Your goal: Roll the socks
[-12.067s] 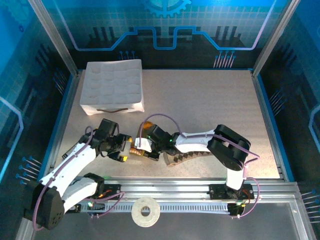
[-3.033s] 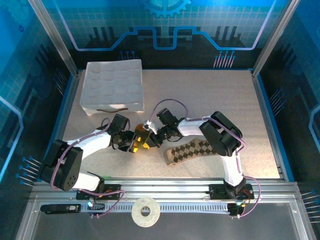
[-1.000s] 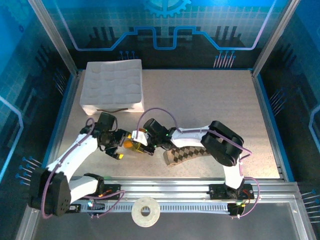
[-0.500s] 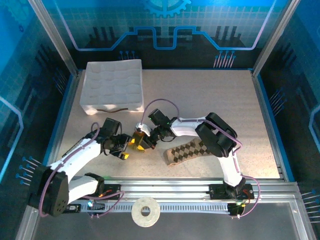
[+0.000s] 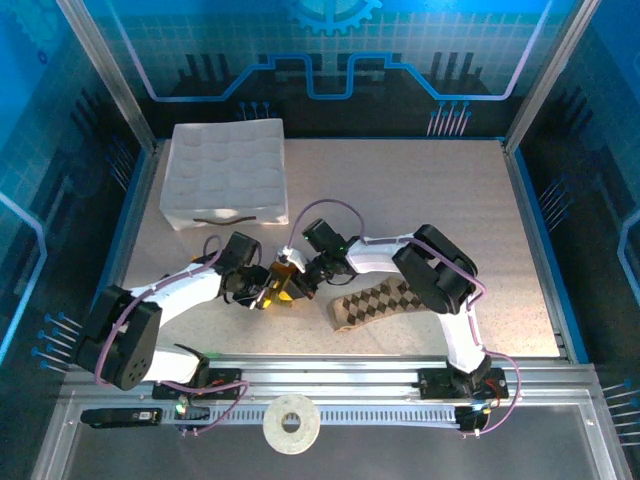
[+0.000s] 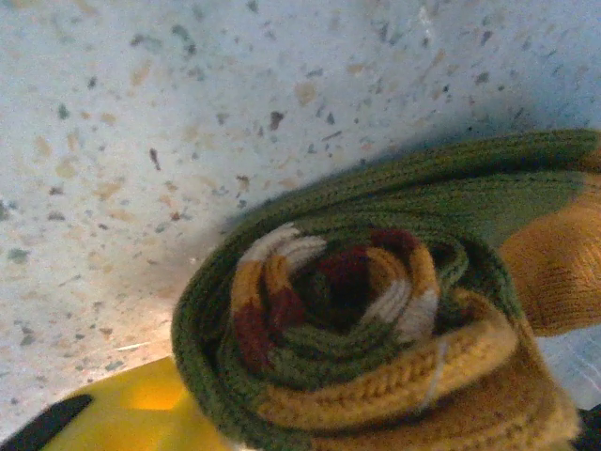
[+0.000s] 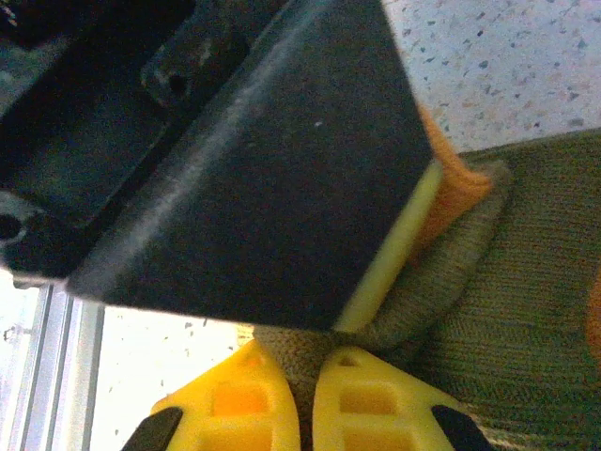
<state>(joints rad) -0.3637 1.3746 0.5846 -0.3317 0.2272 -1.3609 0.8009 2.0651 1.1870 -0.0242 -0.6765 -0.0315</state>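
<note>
Currently: olive-green knit sock w/ orange toe and striped cuff (image 6: 357, 348), rolled into a spiral, on speckled counter (image 5: 400, 200) near front edge. Fabric pinched tight in right pincer (image 7: 305, 399). Yellow-tipped left pincer (image 5: 266, 293) against roll; grip: can't tell. Tan argyle sock (image 5: 385, 300) flat, just right of it.

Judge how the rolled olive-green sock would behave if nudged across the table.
Likely soft and floppy: the olive-green sock is loose knit wound in a spiral. It may unroll if released, since the right gripper pinches its fabric. Probably light and apt to roll, being rounded.
</note>
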